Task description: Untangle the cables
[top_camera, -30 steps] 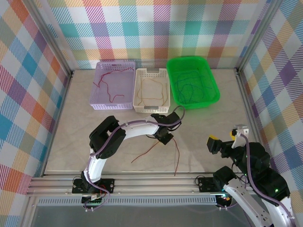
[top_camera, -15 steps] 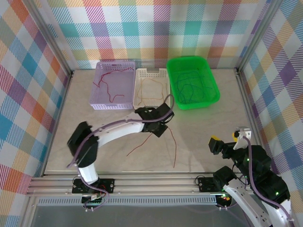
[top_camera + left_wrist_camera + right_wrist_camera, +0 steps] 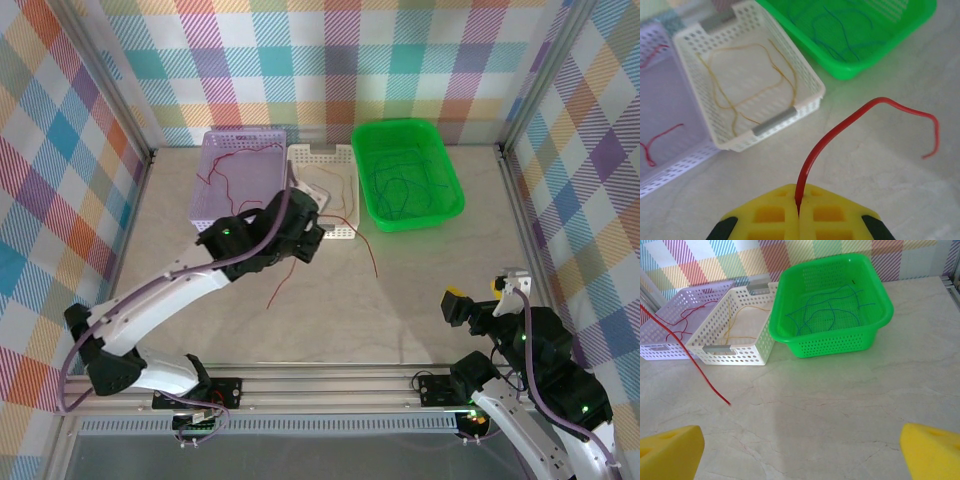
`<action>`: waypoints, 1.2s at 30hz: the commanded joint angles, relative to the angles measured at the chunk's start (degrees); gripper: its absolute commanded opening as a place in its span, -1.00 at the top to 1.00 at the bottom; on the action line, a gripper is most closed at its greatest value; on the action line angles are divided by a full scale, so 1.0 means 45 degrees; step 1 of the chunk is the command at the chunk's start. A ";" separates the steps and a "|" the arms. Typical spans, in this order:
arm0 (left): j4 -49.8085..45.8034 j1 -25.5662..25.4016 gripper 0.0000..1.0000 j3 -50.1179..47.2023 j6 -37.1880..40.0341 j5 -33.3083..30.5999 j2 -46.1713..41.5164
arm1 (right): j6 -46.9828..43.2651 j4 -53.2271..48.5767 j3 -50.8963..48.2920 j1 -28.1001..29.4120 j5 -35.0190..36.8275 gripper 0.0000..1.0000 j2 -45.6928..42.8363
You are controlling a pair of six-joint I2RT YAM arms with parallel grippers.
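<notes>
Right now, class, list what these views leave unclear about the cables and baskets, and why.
Top view: the left arm covers the white basket's near left corner.
Left wrist view: the red cable vanishes into the shut left gripper; the rest is hidden.
Right wrist view: the red cable's upper end is cut by the left edge.
Top view: blue cables too thin to count.

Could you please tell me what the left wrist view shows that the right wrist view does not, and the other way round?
Left wrist view: the left end effector shut on the red cable, which arcs up from between its yellow pads.
Right wrist view: the right end effector open, its pads wide apart, and the whole green basket holding the blue cables.
Shared: the red cable, the white basket, the purple basket and the pale table.
</notes>
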 commanded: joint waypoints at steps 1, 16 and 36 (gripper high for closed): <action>0.0224 0.0738 1.00 0.0443 -0.0557 -0.1061 -0.0820 | 0.0093 0.0207 -0.0072 -0.0006 0.0128 -0.99 0.0105; 0.1616 0.3789 1.00 0.1061 -0.1925 -0.0212 -0.1233 | 0.0151 0.0189 -0.0083 0.0011 0.0067 -0.99 0.0165; 0.4932 0.6921 1.00 0.1457 -0.4202 -0.2059 0.1066 | 0.0045 0.0283 -0.0077 0.0003 -0.0184 -0.99 0.0242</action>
